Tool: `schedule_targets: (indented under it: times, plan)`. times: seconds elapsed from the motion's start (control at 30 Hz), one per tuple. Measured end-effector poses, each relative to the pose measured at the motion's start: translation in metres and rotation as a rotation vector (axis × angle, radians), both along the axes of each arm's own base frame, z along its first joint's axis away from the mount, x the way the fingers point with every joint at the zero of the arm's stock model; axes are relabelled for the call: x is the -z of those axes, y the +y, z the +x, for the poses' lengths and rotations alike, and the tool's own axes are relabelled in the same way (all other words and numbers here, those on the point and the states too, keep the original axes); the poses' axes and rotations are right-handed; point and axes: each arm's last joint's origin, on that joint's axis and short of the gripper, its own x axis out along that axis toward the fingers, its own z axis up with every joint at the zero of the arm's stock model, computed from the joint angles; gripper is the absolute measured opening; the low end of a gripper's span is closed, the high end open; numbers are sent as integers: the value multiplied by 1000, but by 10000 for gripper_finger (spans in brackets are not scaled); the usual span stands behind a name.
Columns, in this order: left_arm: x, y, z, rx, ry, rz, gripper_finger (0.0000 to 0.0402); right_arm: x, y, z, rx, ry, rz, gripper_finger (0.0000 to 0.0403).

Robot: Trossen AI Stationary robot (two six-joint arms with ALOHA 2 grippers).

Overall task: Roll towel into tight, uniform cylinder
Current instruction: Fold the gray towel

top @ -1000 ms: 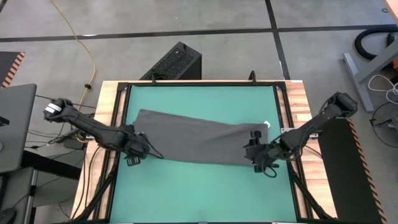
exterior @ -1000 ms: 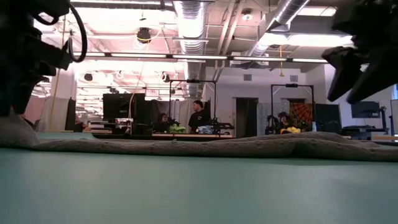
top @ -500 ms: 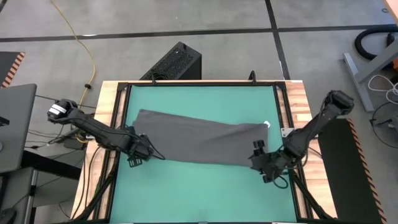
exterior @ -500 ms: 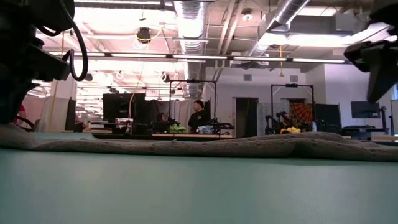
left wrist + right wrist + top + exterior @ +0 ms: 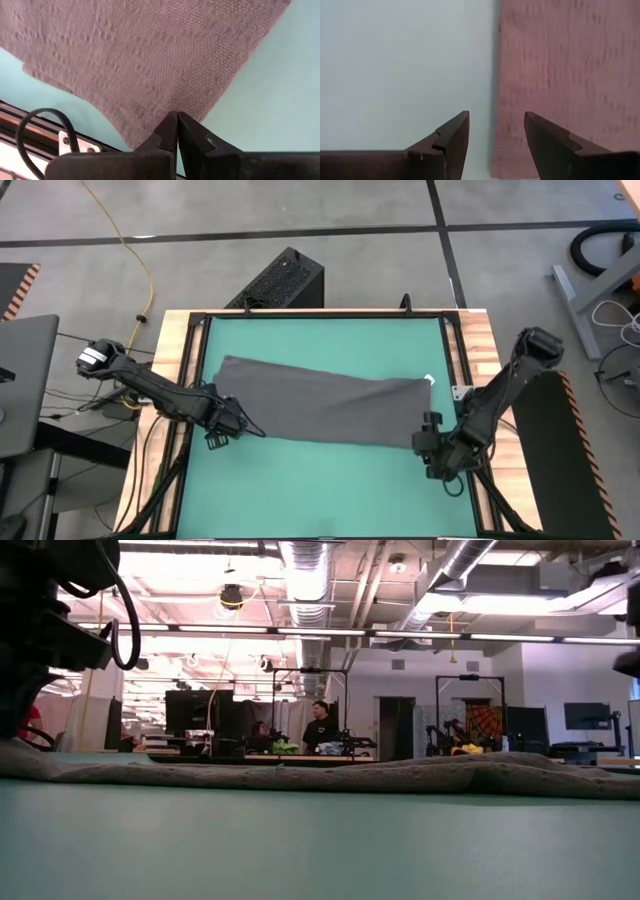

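Now we see the plain dark grey soft cloth towel (image 5: 320,408) lying flat and unrolled across the middle of the teal table surface (image 5: 320,490), slightly slanted, its weave bumpy up close. Our left gripper (image 5: 177,131) has its fingers pressed together, hovering above the towel's left end. Our right gripper (image 5: 495,135) hovers with fingers spread at the towel's right edge.

Teal table (image 5: 320,480); dark grey towel (image 5: 320,405) spread flat across it.
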Motion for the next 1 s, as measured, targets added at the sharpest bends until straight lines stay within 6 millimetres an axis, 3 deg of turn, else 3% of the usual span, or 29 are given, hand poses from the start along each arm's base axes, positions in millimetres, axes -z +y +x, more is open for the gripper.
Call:
schedule_targets:
  times: [0.3, 0.47, 0.6, 0.87, 1.0]
  plan:
    - [0, 1, 0, 11, -5, 16, 0, 34, 9, 3, 124, 103, -132, 202]
    - [-6, 0, 3, 32, -55, 95, 0, 38, 13, 5, 108, 132, -164, 114]
    - [-24, -2, 13, 68, -124, 144, 0, 24, 10, 4, 63, 177, -213, 19]
    - [-87, -3, 27, 118, -252, 290, 0, -36, -1, 11, 70, 130, -165, 13]
    - [-100, -4, 31, 109, -308, 283, 0, -50, -6, 9, 52, 80, -115, 10]
